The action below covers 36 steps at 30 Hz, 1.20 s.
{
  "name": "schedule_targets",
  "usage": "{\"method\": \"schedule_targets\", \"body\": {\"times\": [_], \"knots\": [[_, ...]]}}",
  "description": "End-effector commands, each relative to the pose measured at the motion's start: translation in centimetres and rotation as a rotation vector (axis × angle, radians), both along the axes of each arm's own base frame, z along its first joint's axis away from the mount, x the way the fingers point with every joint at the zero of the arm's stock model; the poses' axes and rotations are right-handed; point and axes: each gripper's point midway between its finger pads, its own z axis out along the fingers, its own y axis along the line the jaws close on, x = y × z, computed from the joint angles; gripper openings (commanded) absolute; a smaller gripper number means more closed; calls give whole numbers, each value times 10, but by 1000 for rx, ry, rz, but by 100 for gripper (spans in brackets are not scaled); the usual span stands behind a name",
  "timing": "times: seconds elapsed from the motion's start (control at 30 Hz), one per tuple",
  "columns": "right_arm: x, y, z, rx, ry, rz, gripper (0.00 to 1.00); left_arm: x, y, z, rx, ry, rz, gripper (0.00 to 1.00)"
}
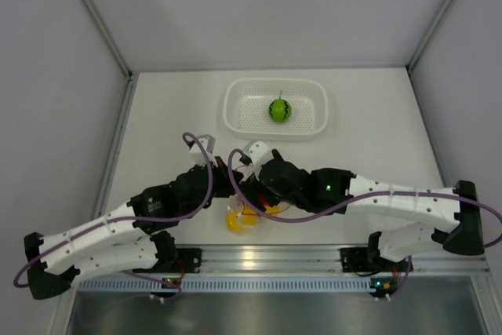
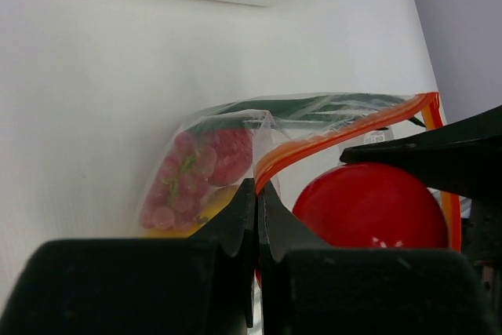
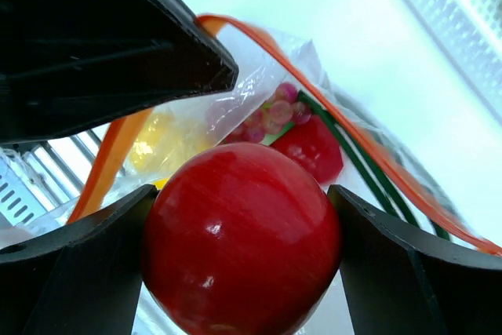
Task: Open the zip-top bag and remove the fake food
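White tabletop (image 1: 172, 115), pale walls all round. Count: 1 white perforated plastic basket (image 1: 228, 111) at the far side with 1 glossy green ball (image 1: 279, 110) in it. 1 clear crinkly zip-top bag (image 2: 329, 111) sits near the front edge, holding 1 red piece (image 3: 314, 147), 1 purplish grape bunch (image 2: 176, 182), green stalks (image 2: 329, 103) and some yellow (image 3: 157, 143). Both arms bend inward over the bag. Left gripper (image 2: 258, 194) is pressed together, pinching the bag's edge at the orange-red zip strip. The right gripper (image 3: 243, 194) clamps 1 shiny red round fruit (image 3: 243, 233) just at the bag's mouth.

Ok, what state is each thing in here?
zip-top bag: open, edge pinched by left gripper
left gripper: shut on the bag's edge
right gripper: closed on the red round fruit
red round fruit: gripped at the bag's mouth
grapes: inside the bag
green ball: lying in the white basket
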Motion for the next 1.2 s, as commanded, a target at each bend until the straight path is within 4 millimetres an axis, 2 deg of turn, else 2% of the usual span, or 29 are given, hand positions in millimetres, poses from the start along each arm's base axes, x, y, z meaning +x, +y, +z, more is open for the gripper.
{"method": "schedule_targets", "body": {"times": [0.0, 0.13, 0.23, 0.33, 0.37, 0.47, 0.57, 0.6, 0.63, 0.7, 0.73, 0.8, 0.83, 0.87, 0.9, 1.0, 1.03, 1.07, 1.1, 1.13, 1.17], "knots": [[3, 5, 48, 108, -129, 55, 40, 1, -7, 22, -26, -48, -34, 0], [0, 4, 72, 181, -159, 83, 39, 2, -4, 20, -8, -60, -34, 0], [-6, 3, 99, 298, -174, 109, 39, 5, 3, 20, -13, -65, 7, 0], [-3, -10, 133, 403, -214, 66, 37, 9, 14, 18, -1, -66, 68, 0], [3, -22, 149, 447, -243, 10, 35, 10, 17, 17, 3, -65, 79, 0], [22, -51, 174, 507, -298, -115, 32, 13, 27, 13, 31, -67, 125, 0], [46, -76, 185, 522, -313, -228, 32, 17, 37, 8, 63, -62, 175, 0], [52, -82, 184, 520, -310, -251, 32, 17, 39, 7, 71, -62, 181, 0], [73, -97, 182, 501, -318, -321, 32, 17, 41, 7, 77, -61, 186, 0], [98, -107, 168, 449, -298, -385, 32, 17, 43, 9, 72, -66, 191, 0], [121, -129, 157, 390, -297, -478, 32, 17, 43, 11, 69, -68, 191, 0], [154, -153, 136, 270, -300, -614, 33, 16, 42, 15, 60, -72, 181, 0], [162, -156, 131, 246, -298, -636, 34, 16, 42, 17, 62, -76, 175, 0], [174, -154, 116, 210, -279, -637, 34, 15, 41, 18, 61, -77, 170, 0], [187, -163, 109, 194, -273, -674, 34, 15, 40, 18, 64, -76, 162, 0], [221, -164, 80, 169, -207, -679, 36, 13, 37, 23, 53, -74, 141, 0], [230, -163, 75, 167, -200, -678, 36, 12, 36, 26, 45, -74, 138, 0], [243, -158, 59, 144, -178, -665, 36, 12, 36, 28, 35, -74, 136, 0], [252, -161, 51, 126, -164, -674, 36, 10, 35, 29, 27, -72, 129, 0], [260, -159, 50, 124, -161, -670, 36, 10, 34, 31, 15, -69, 128, 0], [270, -156, 33, 88, -139, -668, 36, 9, 34, 34, 3, -70, 126, 0]]}}
